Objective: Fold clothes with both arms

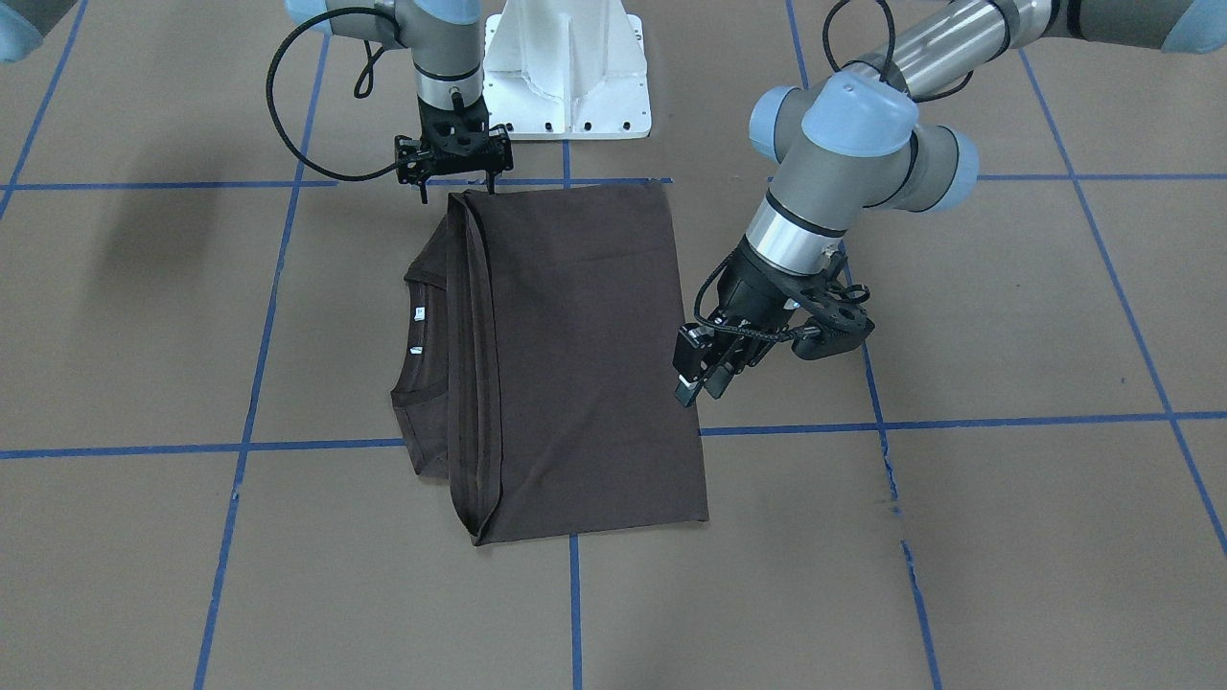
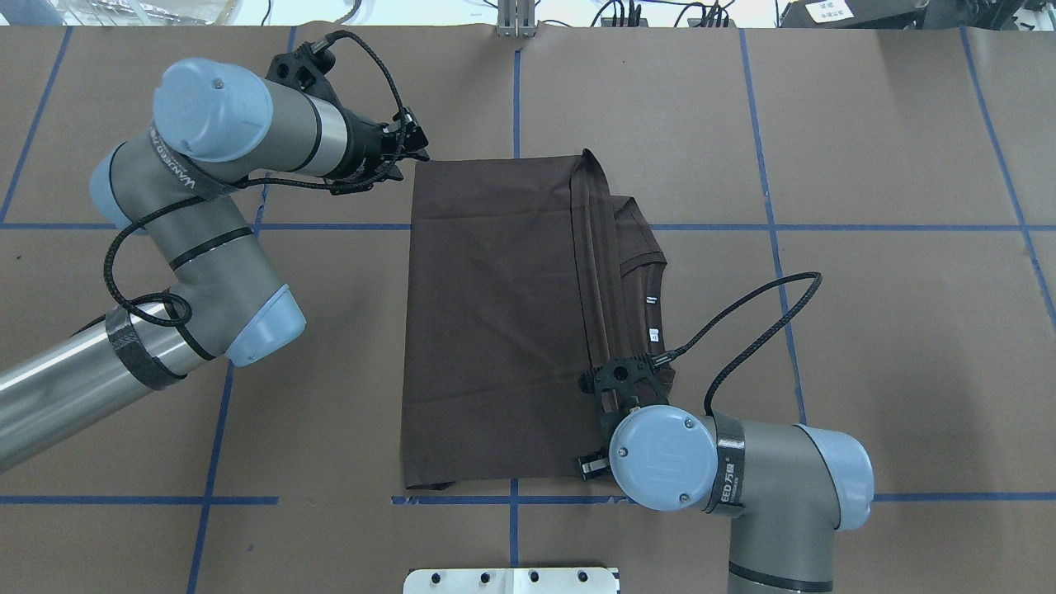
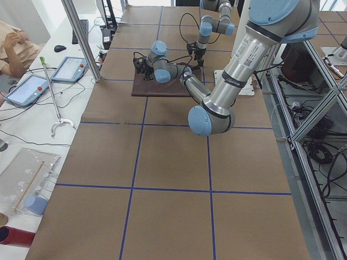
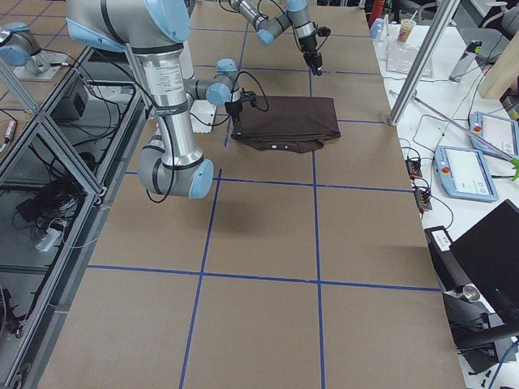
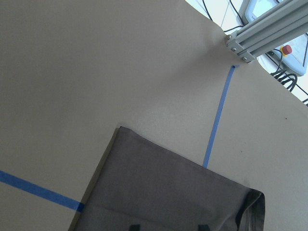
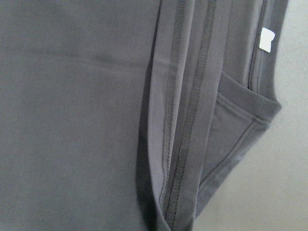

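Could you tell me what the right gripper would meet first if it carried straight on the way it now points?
Pointing down, the right gripper would most likely meet the T-shirt first, at its folded stitched edge; its height above the cloth is unclear.

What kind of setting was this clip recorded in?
Probably a robotics lab workcell: a brown paper-covered table gridded with blue tape, a silver aluminium-profile post beside it, and white-framed operator tablets with red buttons on a white side bench.
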Controlling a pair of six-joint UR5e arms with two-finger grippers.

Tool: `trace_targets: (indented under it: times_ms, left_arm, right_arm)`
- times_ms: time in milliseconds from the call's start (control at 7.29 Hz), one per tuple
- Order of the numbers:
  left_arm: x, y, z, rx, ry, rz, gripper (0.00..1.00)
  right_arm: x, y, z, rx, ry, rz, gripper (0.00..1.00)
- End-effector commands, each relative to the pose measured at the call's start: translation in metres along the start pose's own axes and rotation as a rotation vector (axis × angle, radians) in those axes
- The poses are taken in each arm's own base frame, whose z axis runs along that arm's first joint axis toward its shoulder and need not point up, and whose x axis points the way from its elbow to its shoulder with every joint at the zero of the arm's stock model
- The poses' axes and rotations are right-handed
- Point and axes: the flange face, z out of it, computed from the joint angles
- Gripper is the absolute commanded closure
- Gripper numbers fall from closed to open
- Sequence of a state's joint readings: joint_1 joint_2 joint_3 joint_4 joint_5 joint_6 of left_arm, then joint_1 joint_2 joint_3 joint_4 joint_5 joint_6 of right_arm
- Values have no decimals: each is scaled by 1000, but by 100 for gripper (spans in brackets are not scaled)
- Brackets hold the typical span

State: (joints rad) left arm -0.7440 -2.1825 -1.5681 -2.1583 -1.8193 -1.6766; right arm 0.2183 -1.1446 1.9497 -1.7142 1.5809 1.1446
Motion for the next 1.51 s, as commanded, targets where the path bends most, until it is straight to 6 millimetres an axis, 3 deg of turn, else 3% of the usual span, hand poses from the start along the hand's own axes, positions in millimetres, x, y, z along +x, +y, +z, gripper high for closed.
trace_targets:
  times_ms: [0, 412, 549, 686, 823, 960, 1098, 1372]
  left_arm:
    - [3, 2, -4, -3, 10, 3, 50]
    - [4, 3, -8, -3, 16, 4, 50]
    - [4, 3, -8, -3, 16, 4, 50]
    - [3, 2, -9, -2, 16, 7, 50]
    - [6, 3, -13, -4, 25, 9, 50]
    - [7, 4, -15, -8, 29, 10, 50]
    - [9, 5, -18, -10, 36, 12, 50]
    - [12, 6, -22, -9, 44, 14, 50]
  right_arm:
    - [9, -22, 20, 6, 48, -32, 0]
    - [28, -34, 27, -3, 72, -32, 0]
    - [62, -20, 35, -21, 103, -72, 0]
    - [100, 4, 19, -28, 102, -75, 0]
    - [93, 8, 14, -42, 85, -64, 0]
    - [70, -5, 7, -24, 58, -37, 0]
    - [45, -15, 5, -11, 32, 107, 0]
    - [25, -18, 9, -5, -6, 486, 0]
